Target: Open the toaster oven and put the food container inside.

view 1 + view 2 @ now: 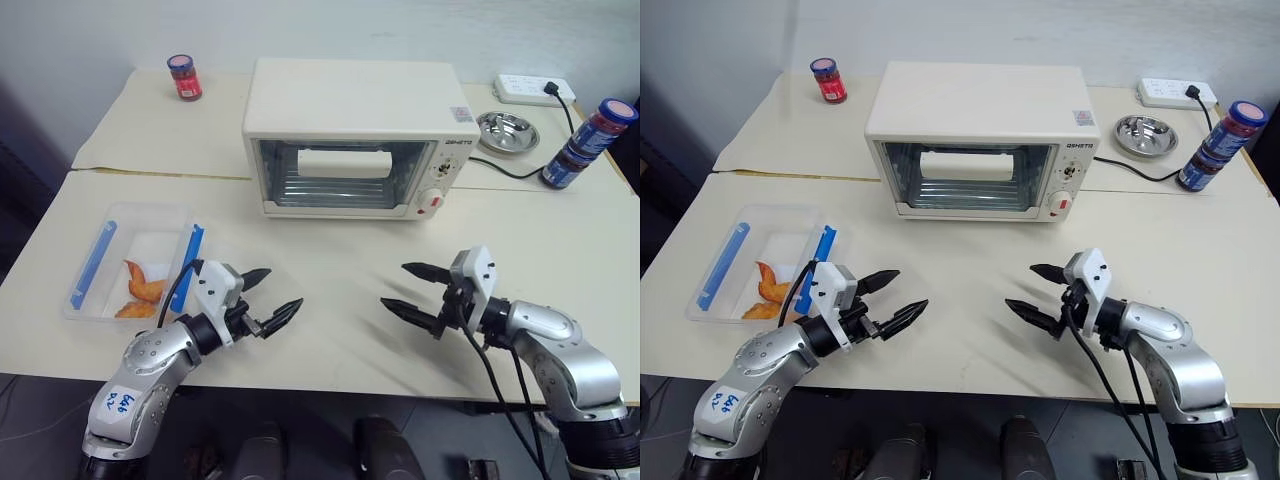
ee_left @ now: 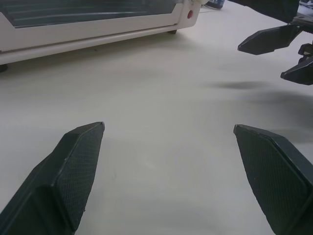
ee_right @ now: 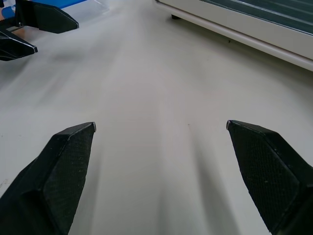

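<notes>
- Cream tabletop (image 1: 340, 270): your left gripper (image 1: 268, 300) and right gripper (image 1: 412, 292) hover spread wide, empty.
- Toaster oven (image 1: 355, 135) door is shut; hook its bar handle (image 1: 344, 163).
- Food container (image 1: 132, 262), near left: likely light, slick; pinch its rigid wall.

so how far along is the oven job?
Nothing done yet: oven door is shut, and the container sits on the table to the oven's front left. Nothing in hand: left pincer and right pincer hover open and empty. Left: open door, grasp container, put it inside.
</notes>
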